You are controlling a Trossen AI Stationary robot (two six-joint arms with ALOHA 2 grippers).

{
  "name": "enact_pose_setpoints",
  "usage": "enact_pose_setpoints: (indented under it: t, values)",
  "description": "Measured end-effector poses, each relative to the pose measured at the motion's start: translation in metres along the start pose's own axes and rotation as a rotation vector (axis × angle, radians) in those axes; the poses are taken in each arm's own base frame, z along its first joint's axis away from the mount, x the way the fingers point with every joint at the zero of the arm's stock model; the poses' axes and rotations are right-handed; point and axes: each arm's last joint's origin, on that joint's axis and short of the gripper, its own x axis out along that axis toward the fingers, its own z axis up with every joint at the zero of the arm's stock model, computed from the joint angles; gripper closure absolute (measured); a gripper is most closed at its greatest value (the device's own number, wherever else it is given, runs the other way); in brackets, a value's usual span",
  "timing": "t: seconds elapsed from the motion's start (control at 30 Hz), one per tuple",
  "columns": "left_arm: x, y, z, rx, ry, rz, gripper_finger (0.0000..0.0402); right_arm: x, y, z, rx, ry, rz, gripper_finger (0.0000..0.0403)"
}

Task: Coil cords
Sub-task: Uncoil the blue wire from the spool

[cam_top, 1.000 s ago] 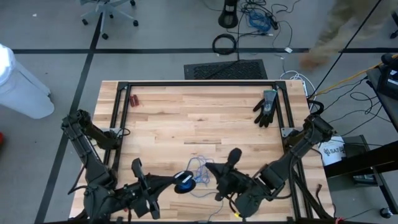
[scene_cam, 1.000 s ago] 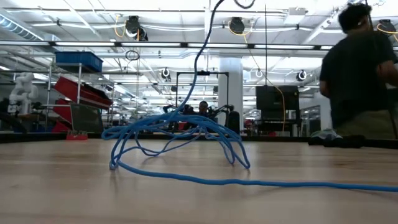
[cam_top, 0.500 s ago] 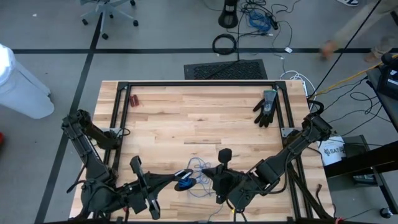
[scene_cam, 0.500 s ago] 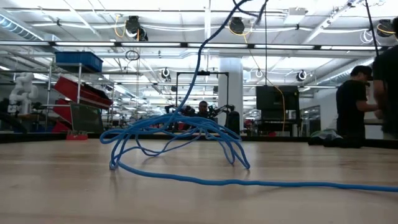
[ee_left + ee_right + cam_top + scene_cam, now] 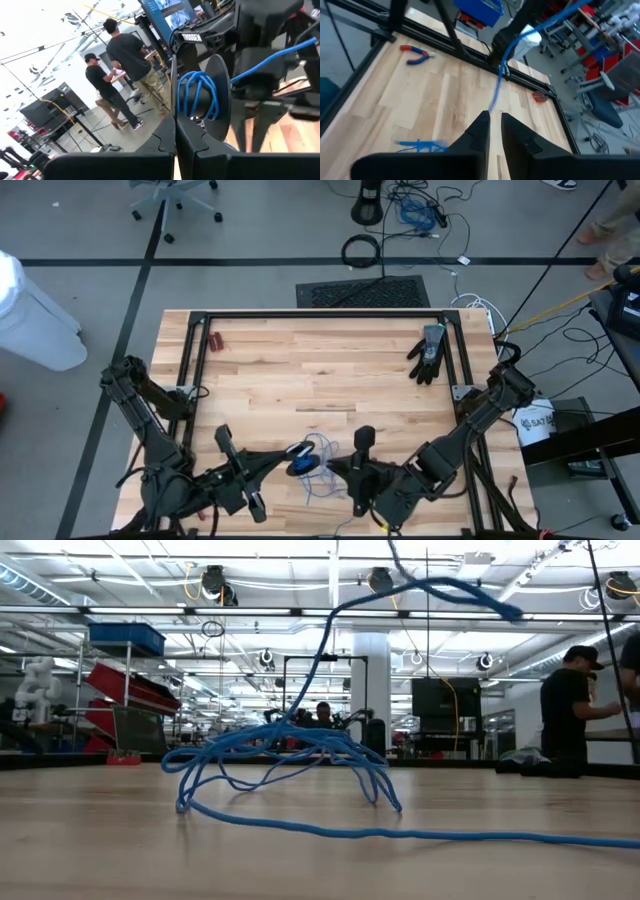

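L gripper (image 5: 262, 463) jaws shut, spool (image 5: 200, 97) of cord (image 5: 290, 755) at bench (image 5: 300, 370) 6 o'clock. R gripper (image 5: 492, 125) jaws just cracked, cord slipping free; next wrap due.

Pale grainy wood table (image 5: 300, 370), smooth blue plastic-sheathed cord (image 5: 290, 755), matt black glove (image 5: 428, 352)

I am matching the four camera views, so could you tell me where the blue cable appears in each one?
High view: blue cable lies near the table's front edge, between both grippers.
Low view: loose heap at centre.
Left wrist view: wound on a spool.
Right wrist view: strand above the wood.
Shared landmark: wooden table.
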Motion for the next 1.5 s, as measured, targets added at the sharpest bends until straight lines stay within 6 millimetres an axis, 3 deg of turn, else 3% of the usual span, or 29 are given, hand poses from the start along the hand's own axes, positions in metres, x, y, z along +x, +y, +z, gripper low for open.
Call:
enact_pose_setpoints:
  t: [0.13,0.3,0.37,0.6,0.9,1.2,1.5]
  values:
    - [0.005,-0.001,-0.003,0.042,0.011,-0.002,0.0401,-0.007,0.006,0.001,-0.057,-0.014,0.020,0.0354]
    - [0.006,-0.013,-0.019,0.304,0.025,-0.104,0.0401,-0.012,0.011,0.000,-0.098,-0.020,0.060,0.0350]
    - [0.006,-0.014,-0.021,0.335,0.027,-0.120,0.0401,-0.013,0.012,0.000,-0.098,-0.022,0.063,0.0350]
    - [0.006,-0.010,-0.012,0.209,-0.004,-0.091,0.0401,-0.009,0.007,0.005,-0.021,-0.049,0.004,0.0350]
    - [0.006,-0.010,-0.012,0.213,-0.003,-0.092,0.0401,-0.009,0.004,0.021,0.056,-0.162,-0.015,0.0329]
    - [0.006,-0.010,-0.012,0.194,-0.002,-0.092,0.0401,0.013,0.010,0.018,0.076,-0.165,-0.038,0.0274]
    - [0.006,-0.010,-0.012,0.195,-0.002,-0.092,0.0401,0.027,0.007,0.016,0.084,-0.157,-0.068,0.0265]
